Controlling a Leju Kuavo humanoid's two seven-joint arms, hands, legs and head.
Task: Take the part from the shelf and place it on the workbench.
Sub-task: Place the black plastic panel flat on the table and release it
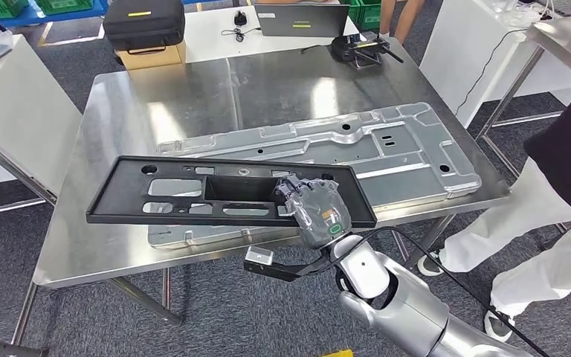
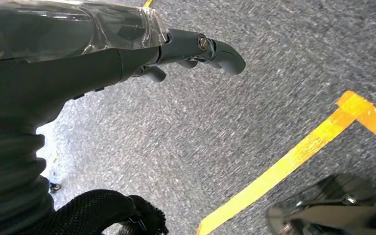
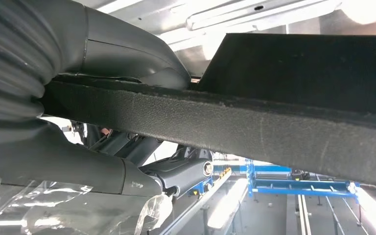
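Note:
A long black plastic panel [image 1: 193, 195] with several cut-outs hangs level just above the steel workbench [image 1: 268, 85]. My right hand [image 1: 317, 210] grips its near edge towards the right end, fingers over the top. In the right wrist view the panel's rough black edge [image 3: 254, 128] runs across between the thumb [image 3: 137, 54] and the fingers [image 3: 176, 171]. Under the panel lies a large grey stamped metal sheet [image 1: 386, 145]. My left hand [image 2: 127, 54] hangs over grey carpet, holding nothing, its fingers slightly curled.
A person in white trousers and a dark top [image 1: 557, 186] stands at the bench's right corner. A black controller [image 1: 362, 49] lies at the far edge. Behind are a laptop [image 1: 301, 18], a black case on a box [image 1: 144, 30] and white tables. Yellow floor tape [image 2: 293, 161] runs below.

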